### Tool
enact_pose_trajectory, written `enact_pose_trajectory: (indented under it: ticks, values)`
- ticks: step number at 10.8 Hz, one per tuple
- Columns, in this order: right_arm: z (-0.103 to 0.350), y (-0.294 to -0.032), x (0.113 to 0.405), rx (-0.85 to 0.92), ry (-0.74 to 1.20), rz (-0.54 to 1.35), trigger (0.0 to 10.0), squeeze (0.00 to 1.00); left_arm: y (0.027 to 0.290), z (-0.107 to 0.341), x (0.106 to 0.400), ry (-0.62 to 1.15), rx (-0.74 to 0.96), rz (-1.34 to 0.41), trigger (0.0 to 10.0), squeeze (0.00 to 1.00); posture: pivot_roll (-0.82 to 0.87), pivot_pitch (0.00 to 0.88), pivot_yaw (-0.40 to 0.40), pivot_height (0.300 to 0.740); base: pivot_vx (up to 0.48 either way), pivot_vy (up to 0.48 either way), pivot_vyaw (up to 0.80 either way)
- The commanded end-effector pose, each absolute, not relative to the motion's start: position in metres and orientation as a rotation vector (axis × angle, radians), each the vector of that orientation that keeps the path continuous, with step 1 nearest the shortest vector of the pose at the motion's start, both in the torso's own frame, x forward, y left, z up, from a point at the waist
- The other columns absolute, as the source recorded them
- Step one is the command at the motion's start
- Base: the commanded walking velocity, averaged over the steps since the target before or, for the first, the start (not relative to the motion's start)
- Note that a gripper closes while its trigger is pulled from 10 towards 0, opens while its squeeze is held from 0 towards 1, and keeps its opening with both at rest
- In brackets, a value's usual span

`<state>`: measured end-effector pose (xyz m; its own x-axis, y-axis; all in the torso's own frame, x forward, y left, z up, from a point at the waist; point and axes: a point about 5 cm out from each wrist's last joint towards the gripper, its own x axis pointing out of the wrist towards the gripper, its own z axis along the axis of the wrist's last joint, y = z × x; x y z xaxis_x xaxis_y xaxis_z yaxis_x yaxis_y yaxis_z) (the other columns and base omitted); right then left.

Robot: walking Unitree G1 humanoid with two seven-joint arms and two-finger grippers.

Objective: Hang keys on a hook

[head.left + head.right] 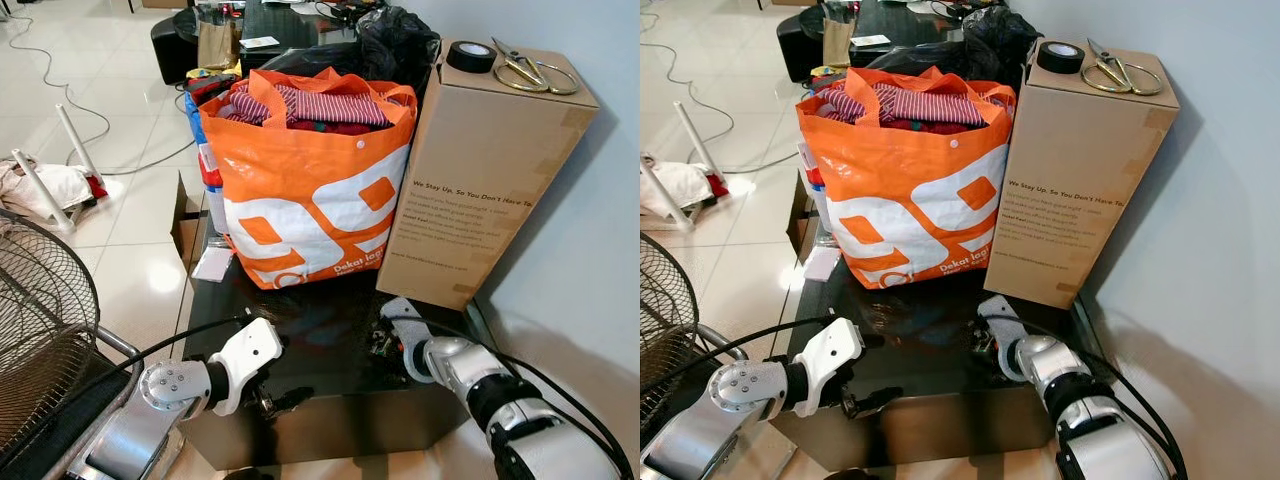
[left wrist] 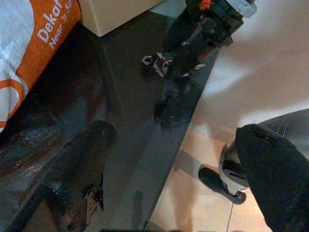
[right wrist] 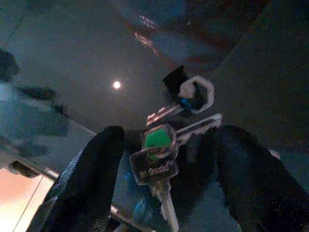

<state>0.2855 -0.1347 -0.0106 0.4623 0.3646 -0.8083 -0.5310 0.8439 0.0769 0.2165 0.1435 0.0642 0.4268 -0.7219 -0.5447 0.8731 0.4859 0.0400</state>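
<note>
A bunch of keys, one with a green head, lies on the glossy black table near its front right part. My right gripper is down at the table, open, with one black finger on each side of the keys and a gap between them and the metal. From the left wrist view the keys lie just under the right gripper's dark fingers. My left gripper hovers at the table's front edge, left of the keys, open and holding nothing.
An orange shopping bag full of clothes and a tall cardboard box stand behind the keys. A tape roll and scissors lie on the box. A fan grille is at my left, a wall at my right.
</note>
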Motion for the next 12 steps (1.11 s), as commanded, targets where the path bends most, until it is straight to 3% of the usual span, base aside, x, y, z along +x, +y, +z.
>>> enact_pose_trajectory:
  ticks: [1, 12]
  values:
    - [-0.0088, -0.136, 0.2883, -0.195, 0.932, 0.538, 0.0, 0.0, 0.1421, 0.0668, 0.2164, 0.487, 0.341, -1.018, 10.0, 0.18, -0.09, 0.0, -0.038, 0.74, 0.0, 0.0, 0.0]
    - [-0.0162, -0.1372, 0.2843, -0.181, 0.944, 0.47, 0.0, 0.0, 0.1405, 0.0687, 0.2219, 0.478, 0.343, -1.017, 10.0, 0.18, -0.09, 0.0, -0.034, 0.74, 0.0, 0.0, 0.0]
